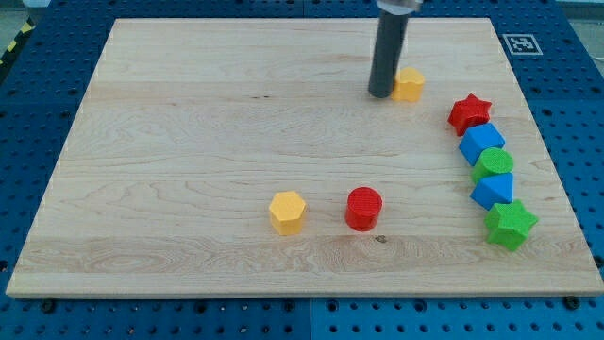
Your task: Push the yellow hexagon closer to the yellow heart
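The yellow hexagon (288,212) lies in the lower middle of the wooden board. The yellow heart (410,85) lies near the view's top, right of centre, partly hidden by the rod. My tip (381,94) rests on the board at the heart's left edge, touching or almost touching it. The tip is far from the hexagon, up and to the right of it.
A red cylinder (363,209) stands just right of the hexagon. Down the right side runs a curved row: red star (469,112), blue block (481,144), green block (494,164), blue block (494,191), green star (511,225). The board's edge (302,295) borders blue pegboard.
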`<action>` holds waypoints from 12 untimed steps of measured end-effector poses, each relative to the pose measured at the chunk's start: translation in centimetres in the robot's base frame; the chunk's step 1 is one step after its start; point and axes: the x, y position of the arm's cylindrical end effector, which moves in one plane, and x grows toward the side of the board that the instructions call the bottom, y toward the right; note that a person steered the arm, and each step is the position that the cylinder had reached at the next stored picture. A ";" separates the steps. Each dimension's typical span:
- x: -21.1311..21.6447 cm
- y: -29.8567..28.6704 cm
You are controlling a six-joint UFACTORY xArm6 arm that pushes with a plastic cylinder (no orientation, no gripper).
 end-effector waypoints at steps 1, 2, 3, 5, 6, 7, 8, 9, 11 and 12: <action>0.0 3.1; 0.0 4.4; 0.0 2.5; 2.7 -8.7; 7.2 -14.2; 13.7 -17.5; 21.0 -18.2; 25.7 -14.9; 26.5 -11.7; 25.7 -13.0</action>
